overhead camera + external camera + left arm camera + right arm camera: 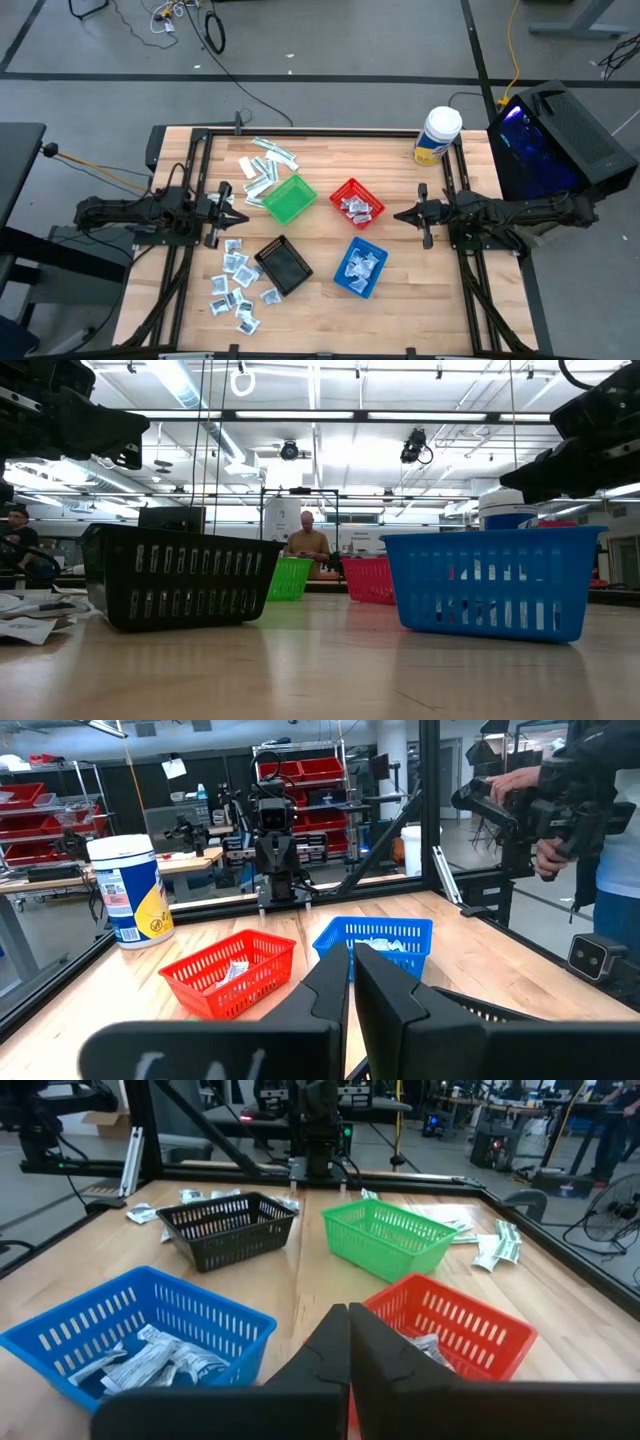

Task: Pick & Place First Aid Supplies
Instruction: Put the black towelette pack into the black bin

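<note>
Several first aid supplies lie loose on the table: long strips [265, 160] at the far left and squarish sachets [235, 285] at the near left. More packets lie in the red basket [357, 203] and the blue basket [361, 266], seen as white wrappers [150, 1360]. The green basket [288, 198] and the black basket [283, 265] stand between them. My left gripper [240, 212] hangs shut at the table's left side, pointing level toward the middle. My right gripper [398, 215] hangs shut at the right side, facing it. Neither holds anything.
A white-lidded tub [437, 135] with a yellow label stands at the far right corner. A black case [550, 140] with blue light sits beyond the right edge. Dark frame rails [200, 170] border the table. A person [307, 540] sits in the room behind.
</note>
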### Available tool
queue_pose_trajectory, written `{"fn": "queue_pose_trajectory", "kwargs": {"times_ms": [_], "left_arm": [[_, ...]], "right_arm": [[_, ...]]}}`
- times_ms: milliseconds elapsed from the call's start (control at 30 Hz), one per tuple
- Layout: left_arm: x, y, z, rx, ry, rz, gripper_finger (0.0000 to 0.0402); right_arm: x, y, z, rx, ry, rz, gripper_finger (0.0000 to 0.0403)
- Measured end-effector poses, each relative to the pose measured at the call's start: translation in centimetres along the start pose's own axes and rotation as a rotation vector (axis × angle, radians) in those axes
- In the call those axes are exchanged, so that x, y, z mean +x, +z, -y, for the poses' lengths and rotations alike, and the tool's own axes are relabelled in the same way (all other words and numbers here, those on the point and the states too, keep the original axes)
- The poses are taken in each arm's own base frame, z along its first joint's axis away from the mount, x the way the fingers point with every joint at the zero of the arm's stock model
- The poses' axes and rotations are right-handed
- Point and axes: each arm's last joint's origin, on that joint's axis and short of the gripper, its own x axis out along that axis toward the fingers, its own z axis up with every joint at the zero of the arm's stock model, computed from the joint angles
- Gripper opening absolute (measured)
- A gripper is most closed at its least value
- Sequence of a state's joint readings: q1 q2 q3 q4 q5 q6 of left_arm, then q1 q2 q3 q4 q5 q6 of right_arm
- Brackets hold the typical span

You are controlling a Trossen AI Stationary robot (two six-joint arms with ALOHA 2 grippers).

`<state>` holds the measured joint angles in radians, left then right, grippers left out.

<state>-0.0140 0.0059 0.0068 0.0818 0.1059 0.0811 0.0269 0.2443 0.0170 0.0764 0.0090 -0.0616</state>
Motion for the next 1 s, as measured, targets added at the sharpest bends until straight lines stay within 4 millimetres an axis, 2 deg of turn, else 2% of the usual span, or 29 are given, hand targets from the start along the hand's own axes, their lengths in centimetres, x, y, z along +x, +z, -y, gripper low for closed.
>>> {"fn": "queue_pose_trajectory", "kwargs": {"times_ms": [167,1000], "left_arm": [[0.0,0.0,0.0,0.000,0.000,0.000,0.0025],[0.0,0.0,0.0,0.000,0.000,0.000,0.0025]], "right_arm": [[-0.4,-0.3,0.0,0.000,0.001,-0.016,0.0002],[-1.7,1.1,0.1,0.001,-0.001,0.176,0.0011]]}}
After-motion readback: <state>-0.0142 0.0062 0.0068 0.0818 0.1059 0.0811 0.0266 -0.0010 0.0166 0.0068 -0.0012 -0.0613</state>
